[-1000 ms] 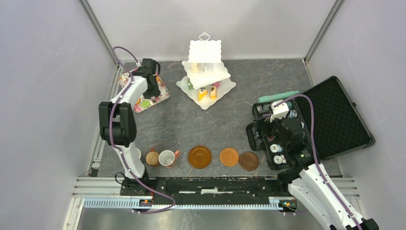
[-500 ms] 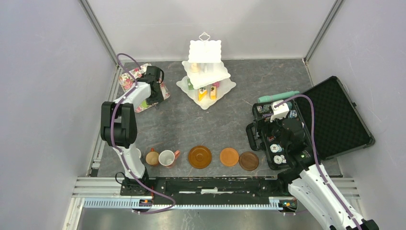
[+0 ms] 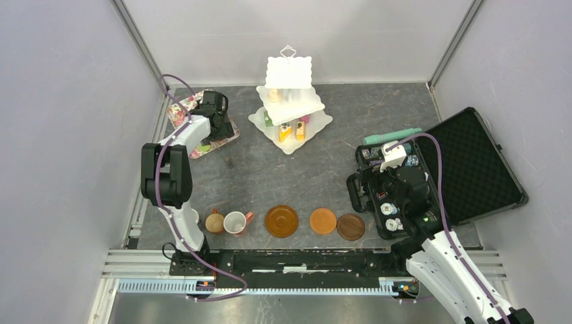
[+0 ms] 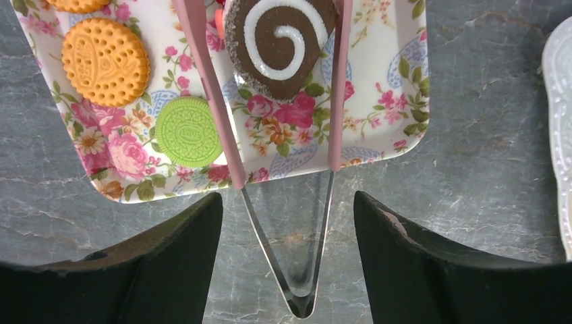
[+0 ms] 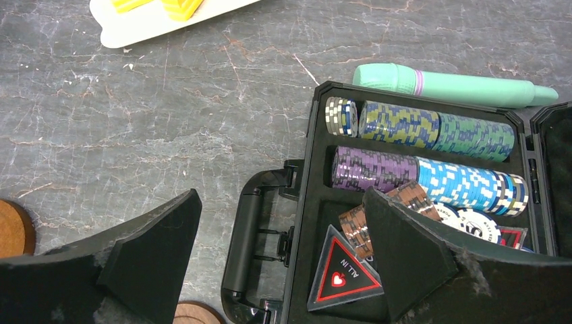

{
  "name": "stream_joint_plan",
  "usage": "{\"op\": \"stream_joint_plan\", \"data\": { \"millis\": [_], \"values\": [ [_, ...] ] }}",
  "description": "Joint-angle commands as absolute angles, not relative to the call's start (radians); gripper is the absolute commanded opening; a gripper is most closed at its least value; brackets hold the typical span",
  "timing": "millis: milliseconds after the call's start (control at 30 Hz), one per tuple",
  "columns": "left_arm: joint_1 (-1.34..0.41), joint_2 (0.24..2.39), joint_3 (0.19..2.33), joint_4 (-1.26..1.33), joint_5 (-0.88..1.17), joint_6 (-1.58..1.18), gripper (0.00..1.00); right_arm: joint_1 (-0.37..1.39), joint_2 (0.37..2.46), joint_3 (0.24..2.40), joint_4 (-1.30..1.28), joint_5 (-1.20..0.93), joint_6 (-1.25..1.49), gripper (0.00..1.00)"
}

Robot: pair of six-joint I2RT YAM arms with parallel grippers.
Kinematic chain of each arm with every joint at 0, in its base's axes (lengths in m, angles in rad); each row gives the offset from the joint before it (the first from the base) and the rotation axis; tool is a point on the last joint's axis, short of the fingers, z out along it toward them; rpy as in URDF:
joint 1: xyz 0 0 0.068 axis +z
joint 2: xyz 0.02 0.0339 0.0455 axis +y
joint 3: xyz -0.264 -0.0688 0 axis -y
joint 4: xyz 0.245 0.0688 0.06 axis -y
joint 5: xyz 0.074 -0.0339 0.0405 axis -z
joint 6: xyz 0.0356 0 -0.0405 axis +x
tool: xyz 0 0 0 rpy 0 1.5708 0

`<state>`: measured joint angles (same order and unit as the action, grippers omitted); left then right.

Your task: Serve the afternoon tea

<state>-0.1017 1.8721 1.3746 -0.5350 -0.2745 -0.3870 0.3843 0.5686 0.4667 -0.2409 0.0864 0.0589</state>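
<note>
The white three-tier stand stands at the back centre with small toy cakes on its lowest tier. Two mugs and three brown-orange saucers line the near edge; a third mug is mostly hidden by the left arm. My left gripper hovers open over the floral tray. Its fingers straddle the metal hinge end of pink-tipped tongs without touching them. A chocolate swirl cake lies between the tong arms. My right gripper is open and empty above the case handle.
The tray also holds an orange biscuit and a green biscuit. The open black case of poker chips lies at the right, with a mint-green tube behind it. The stand's rim is just right of the tray.
My left gripper has come a little lower over the floral tray while opening. The right arm has not moved.
</note>
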Motion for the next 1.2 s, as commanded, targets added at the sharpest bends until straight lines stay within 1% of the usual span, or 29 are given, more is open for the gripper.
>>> {"op": "stream_joint_plan", "data": {
  "millis": [0,133,267,367,433,600,733,800,1000,1167],
  "values": [
    [-0.097,1.895,1.393,-0.476,-0.233,-0.474,0.78,0.388,0.578,0.456,-0.205,0.074,0.068,0.98],
    [-0.115,1.865,1.321,-0.442,-0.237,-0.518,0.82,0.388,0.578,0.455,-0.204,0.075,0.068,0.98],
    [-0.121,1.804,1.232,-0.403,-0.281,-0.558,0.92,0.388,0.582,0.454,-0.204,0.070,0.068,0.98],
    [-0.121,1.771,1.180,-0.369,-0.309,-0.568,0.94,0.388,0.582,0.455,-0.204,0.066,0.070,0.98],
    [-0.120,1.780,1.170,-0.353,-0.300,-0.568,0.94,0.388,0.583,0.454,-0.204,0.064,0.069,0.98],
    [-0.112,1.843,1.202,-0.353,-0.286,-0.568,0.88,0.389,0.580,0.454,-0.206,0.067,0.068,0.98],
    [-0.108,1.878,1.226,-0.356,-0.280,-0.568,0.85,0.388,0.578,0.453,-0.207,0.071,0.069,0.98],
    [-0.106,1.882,1.232,-0.361,-0.280,-0.571,0.80,0.388,0.578,0.453,-0.208,0.071,0.070,0.98],
    [-0.107,1.825,1.209,-0.360,-0.286,-0.567,0.57,0.388,0.580,0.453,-0.206,0.070,0.070,0.98],
    [-0.107,1.772,1.214,-0.393,-0.270,-0.560,0.41,0.388,0.578,0.453,-0.206,0.069,0.069,0.98]
  ]
}}
